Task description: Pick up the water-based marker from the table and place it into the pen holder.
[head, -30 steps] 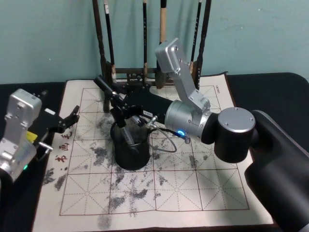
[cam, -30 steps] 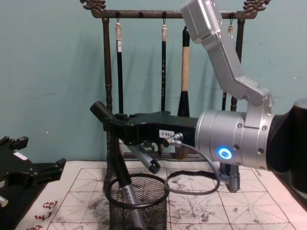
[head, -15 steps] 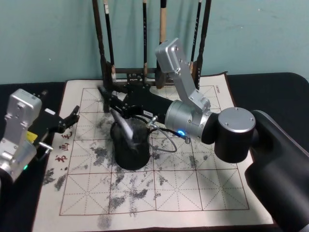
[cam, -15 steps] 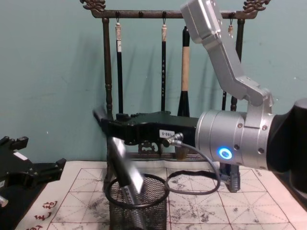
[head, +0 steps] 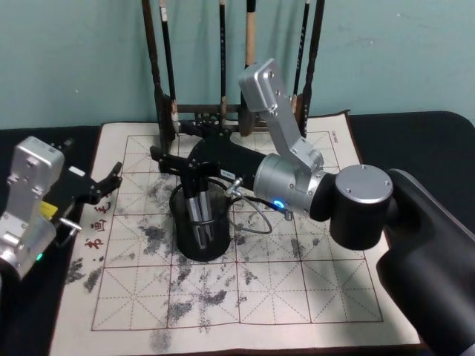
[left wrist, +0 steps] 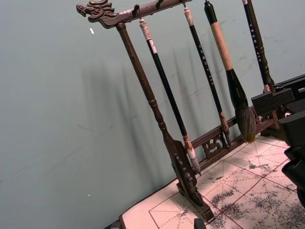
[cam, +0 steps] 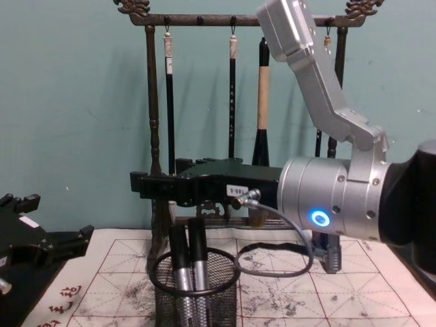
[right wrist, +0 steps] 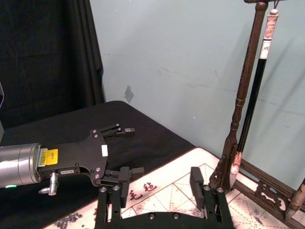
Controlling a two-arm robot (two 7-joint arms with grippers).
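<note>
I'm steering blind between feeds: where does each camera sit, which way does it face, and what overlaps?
Head: high, looking down at the pen holder; both arms show.
Chest: low, facing the brush rack; the right tool is above the holder.
Left wrist: faces the rack and wall; right tool's edge shows.
Right wrist: looks past its own fingers at the left tool.
All four share the rack.

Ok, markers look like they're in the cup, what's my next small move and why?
Probably lift the right gripper straight up and back. It is open, just above the pen holder, and two markers stand inside it untouched. The left gripper sits parked, open, at the mat's left edge.
</note>
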